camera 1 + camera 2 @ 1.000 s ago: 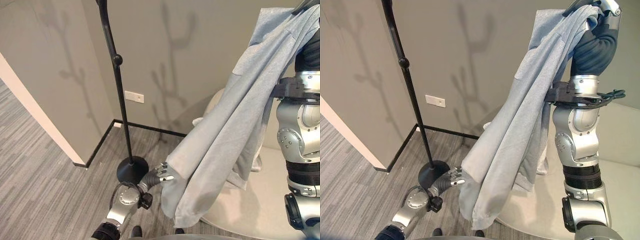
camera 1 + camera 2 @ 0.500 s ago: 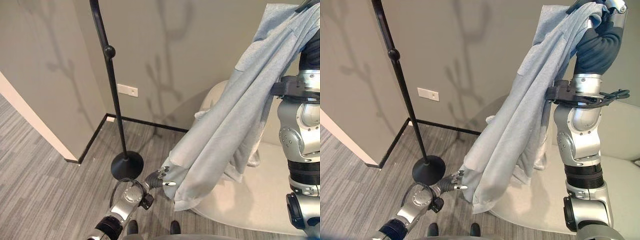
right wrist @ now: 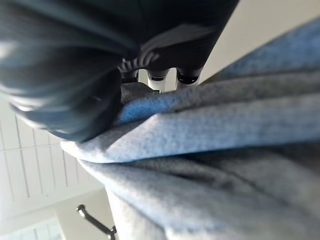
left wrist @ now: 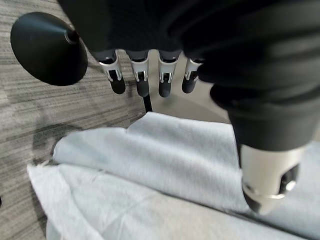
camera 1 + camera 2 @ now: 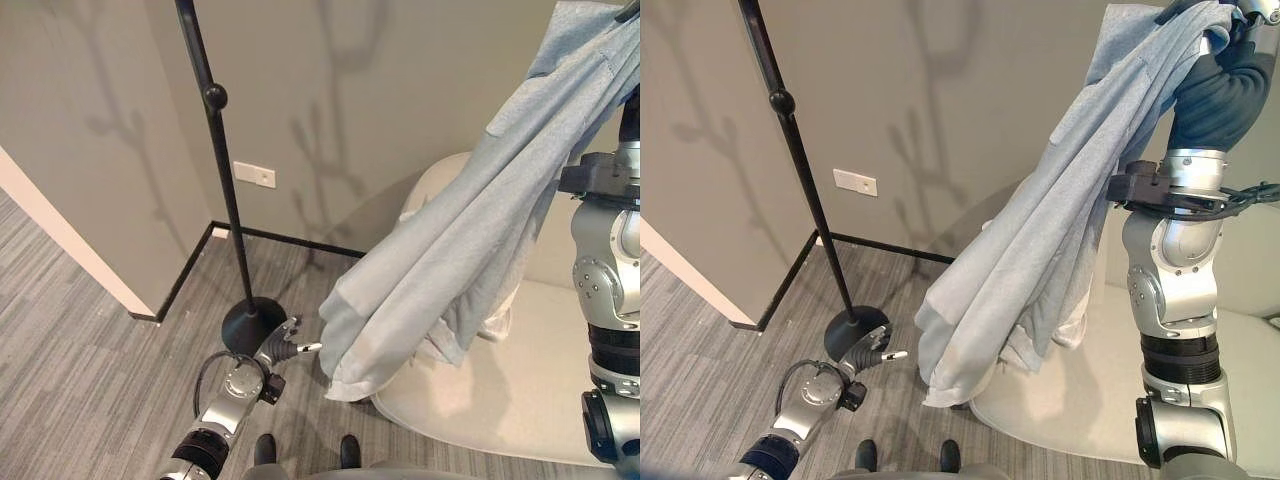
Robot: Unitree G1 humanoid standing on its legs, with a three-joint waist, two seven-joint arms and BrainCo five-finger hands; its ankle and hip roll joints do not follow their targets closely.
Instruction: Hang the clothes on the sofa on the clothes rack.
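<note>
Sofa (image 5: 480, 400), pale and rounded, occupies the lower right of the head views, partly behind the raised right arm. Just beside it, toward the wall corner, stands the clothes rack (image 5: 228, 190): a black pole on a round black base (image 4: 47, 47), its upper hooks out of frame in the head views; a hook-like part shows at the edge of the right wrist view.

The grey garment (image 5: 470, 260) is off the sofa and hangs in a long drape from the right hand (image 5: 1240, 25), held high at the top right. In the right wrist view the fingers (image 3: 160, 76) curl over a thick fold of the fabric, clamped on it.

The left hand (image 5: 292, 345) sits low, near the rack base. Its fingers (image 4: 142, 75) are straight and slightly spread, holding nothing.

Change over the last second: the left hand was touching the garment's lower edge; it is now apart from it, and the hem (image 5: 350, 385) swings free above the floor. The head camera has also shifted, so the rack's apparent displacement is not motion of the rack.

Assessment: the garment is carried on one hand alone. The lift appears complete; transfer toward the rack's hooks remains. The free hem could catch on the pole during approach.
</note>
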